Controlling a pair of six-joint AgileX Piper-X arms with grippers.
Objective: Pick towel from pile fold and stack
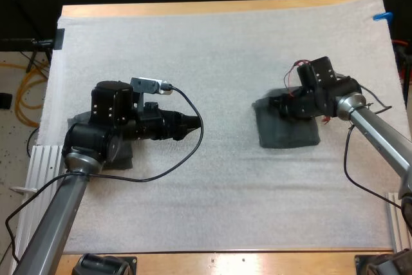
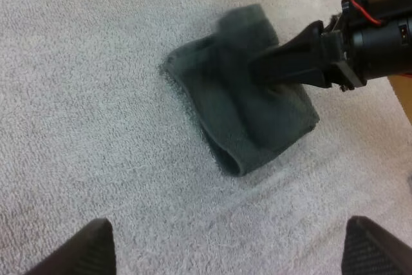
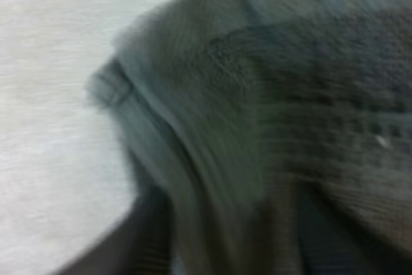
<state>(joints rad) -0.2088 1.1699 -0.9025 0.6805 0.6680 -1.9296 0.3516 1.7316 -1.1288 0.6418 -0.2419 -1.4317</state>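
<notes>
- The wooden worktop (image 1: 193, 8) is carrying a white mat (image 1: 212, 62), which is covering nearly all of its top.
- A dark grey-green folded towel (image 1: 290, 134) is lying on the mat's right half.
- A second towel (image 1: 78, 120) is lying near the mat's left edge, partly hidden under the left arm.

Dark grey-green towel (image 1: 291, 136), loosely folded

My left gripper (image 2: 228, 230) hangs over the white mat (image 2: 96, 94), its two black fingers (image 2: 84, 252) standing wide apart with nothing between them. Beyond them a dark grey-green towel (image 2: 232, 120) lies on the mat, folded into a thick pad with a rounded fold at its near edge. My right gripper (image 2: 277, 66) reaches across the towel's top, touching it.
</notes>
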